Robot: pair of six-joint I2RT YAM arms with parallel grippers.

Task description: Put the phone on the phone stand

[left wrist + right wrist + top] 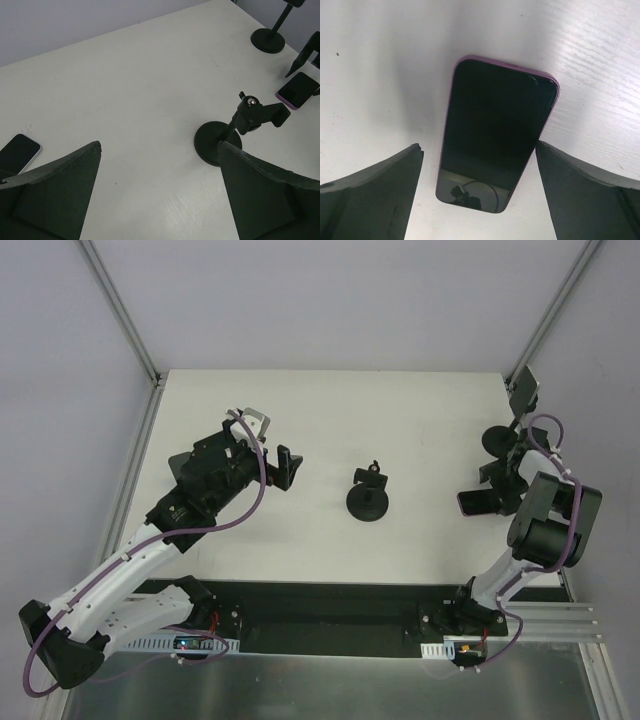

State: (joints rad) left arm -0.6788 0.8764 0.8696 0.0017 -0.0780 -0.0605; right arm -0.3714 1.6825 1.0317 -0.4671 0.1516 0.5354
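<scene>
The phone [495, 130], black-faced with a purple edge, lies flat on the white table. It also shows in the top view [473, 503] and the left wrist view [298, 90]. My right gripper [479, 146] is open just above it, a finger on either side of its near end, not touching; in the top view the right gripper [497, 490] is at the right. The phone stand [368, 500] stands mid-table with its clamp head [260, 115] empty. My left gripper [290, 468] is open and empty to the left of the stand, as the left wrist view [160, 145] also shows.
A second black stand [497, 440] stands at the back right, holding a dark flat thing [523, 390] on top. A second phone with a white edge [17, 152] lies by the left arm. Metal frame posts run along both table sides.
</scene>
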